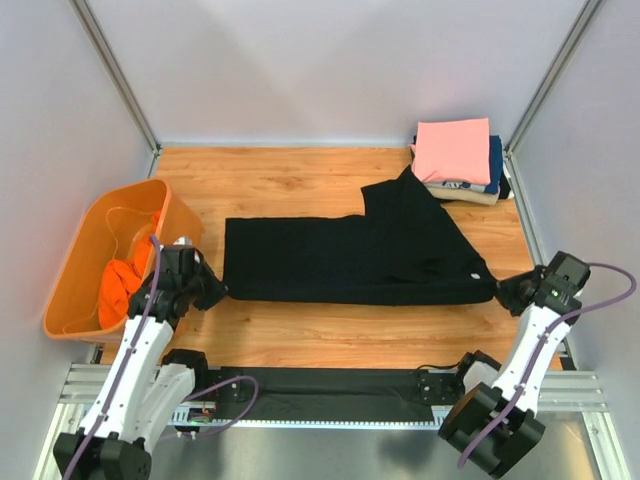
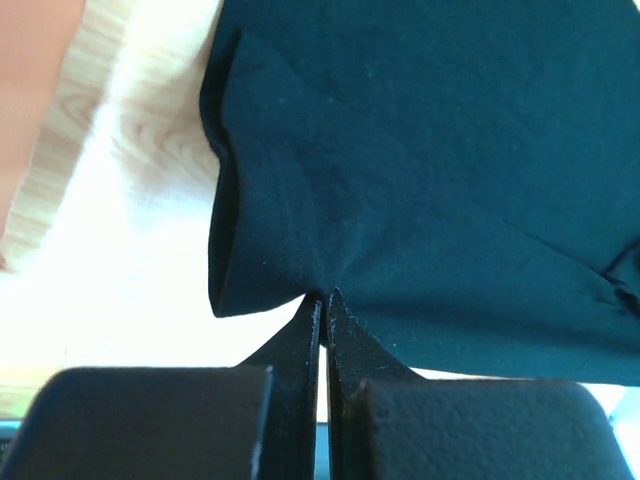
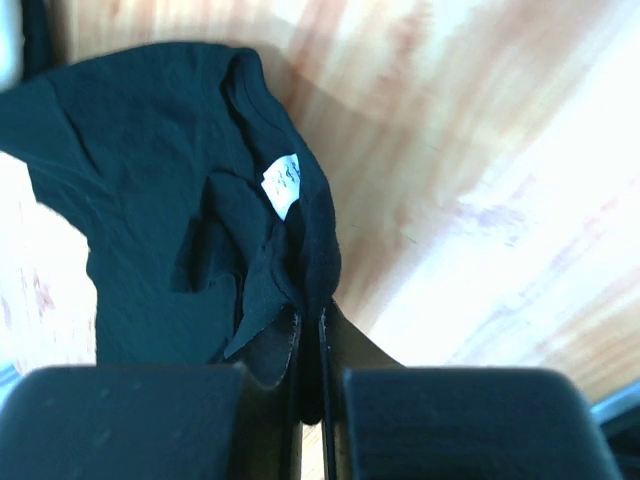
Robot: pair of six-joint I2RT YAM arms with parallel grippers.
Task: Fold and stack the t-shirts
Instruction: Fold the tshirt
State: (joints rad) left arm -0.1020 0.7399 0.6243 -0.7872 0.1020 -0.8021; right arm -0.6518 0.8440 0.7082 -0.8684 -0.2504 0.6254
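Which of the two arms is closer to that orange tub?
Left. The left gripper sits just beside the orange tub, pinching the black t-shirt; the right gripper is across the table.

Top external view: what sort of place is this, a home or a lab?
Probably a robot lab test cell: white panels in metal framing enclose a wooden table, left arm and right arm bolted at its edge, a black t-shirt stretched between them.

Soft, matt knit cloth on the black t-shirt (image 1: 350, 262), with a small white fabric label (image 3: 283, 184). Same matt cloth on the pink t-shirt (image 1: 452, 150). Smooth, faintly glossy wood grain on the tabletop (image 1: 290, 185). Smooth, slightly shiny plastic on the orange tub (image 1: 78, 242).
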